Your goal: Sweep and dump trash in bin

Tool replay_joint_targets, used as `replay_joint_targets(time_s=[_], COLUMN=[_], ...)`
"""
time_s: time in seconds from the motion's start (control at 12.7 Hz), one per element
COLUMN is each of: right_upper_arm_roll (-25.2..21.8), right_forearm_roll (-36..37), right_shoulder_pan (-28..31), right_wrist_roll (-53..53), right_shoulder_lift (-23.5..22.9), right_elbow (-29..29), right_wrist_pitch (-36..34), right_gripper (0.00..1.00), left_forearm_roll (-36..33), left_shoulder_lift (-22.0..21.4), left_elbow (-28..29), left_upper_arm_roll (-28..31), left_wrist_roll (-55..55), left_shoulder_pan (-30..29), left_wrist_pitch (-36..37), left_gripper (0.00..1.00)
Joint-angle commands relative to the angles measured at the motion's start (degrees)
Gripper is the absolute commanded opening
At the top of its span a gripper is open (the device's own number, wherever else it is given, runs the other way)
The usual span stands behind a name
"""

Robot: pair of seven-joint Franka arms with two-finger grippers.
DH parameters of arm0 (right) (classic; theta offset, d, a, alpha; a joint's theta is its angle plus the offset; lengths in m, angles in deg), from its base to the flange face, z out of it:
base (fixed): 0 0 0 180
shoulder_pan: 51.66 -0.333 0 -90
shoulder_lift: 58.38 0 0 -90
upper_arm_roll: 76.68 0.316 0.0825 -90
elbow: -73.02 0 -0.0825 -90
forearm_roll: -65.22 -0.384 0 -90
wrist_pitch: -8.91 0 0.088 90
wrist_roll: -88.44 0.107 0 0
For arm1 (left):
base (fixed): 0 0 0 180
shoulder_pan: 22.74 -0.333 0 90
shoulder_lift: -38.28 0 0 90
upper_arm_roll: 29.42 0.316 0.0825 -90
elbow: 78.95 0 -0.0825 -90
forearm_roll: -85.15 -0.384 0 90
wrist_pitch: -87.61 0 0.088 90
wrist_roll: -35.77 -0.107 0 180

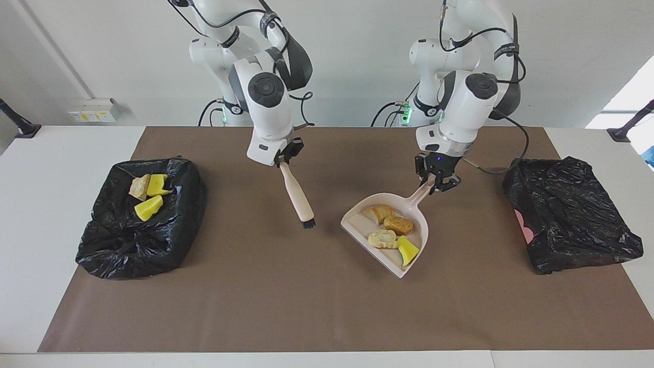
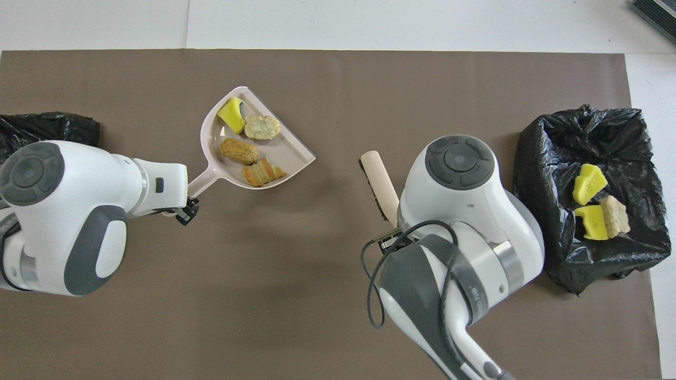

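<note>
My left gripper (image 1: 437,180) is shut on the handle of the beige dustpan (image 1: 412,210), holding it over the mat between the table's middle and the left arm's end. In the pan lie several pieces of trash: a yellow wedge (image 1: 407,250), a tan lump (image 1: 383,238), a brown lump (image 1: 398,224) and a striped crust (image 1: 379,213). From overhead the dustpan (image 2: 293,150) shows the same scraps, the yellow wedge (image 2: 232,114) at its lip. My right gripper (image 1: 284,156) is shut on a wooden hand brush (image 1: 298,197), bristles down over the mat.
A bin lined with a black bag (image 1: 102,250) sits at the right arm's end, with two yellow wedges (image 1: 148,207) and a tan lump (image 1: 139,186) in it. A second black-bagged bin (image 1: 567,214) sits at the left arm's end. A brown mat (image 1: 286,296) covers the table.
</note>
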Motion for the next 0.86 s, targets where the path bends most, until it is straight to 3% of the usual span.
replay_joint_targets(time_s=[0.0,0.24,0.79], right_upper_arm_roll=[0.1,0.2,0.1], right_forearm_roll=[-2.0,-2.3,-4.1], right_shoulder_pan=[-4.9,-12.1,-24.5], right_wrist_roll=[8.0,21.3,40.9], right_shoulder_lift=[5.2,3.4,-5.1], right_elbow=[8.0,8.5,10.2], right_wrist_pitch=[5.0,8.7,21.7], right_gripper=[0.0,0.0,0.0], left_forearm_roll=[0.5,0.1,-1.1], left_shoulder_lift=[-0.8,0.1,2.9], left_elbow=[-4.8,-9.7,-16.0], left_upper_arm_roll=[-0.5,-0.5,-0.5], left_wrist_roll=[-0.5,-1.0,-17.8], left_shoulder_pan=[-6.5,-15.3,-35.6], left_wrist_pitch=[8.3,16.0,18.1], left_gripper=[0.0,0.0,0.0])
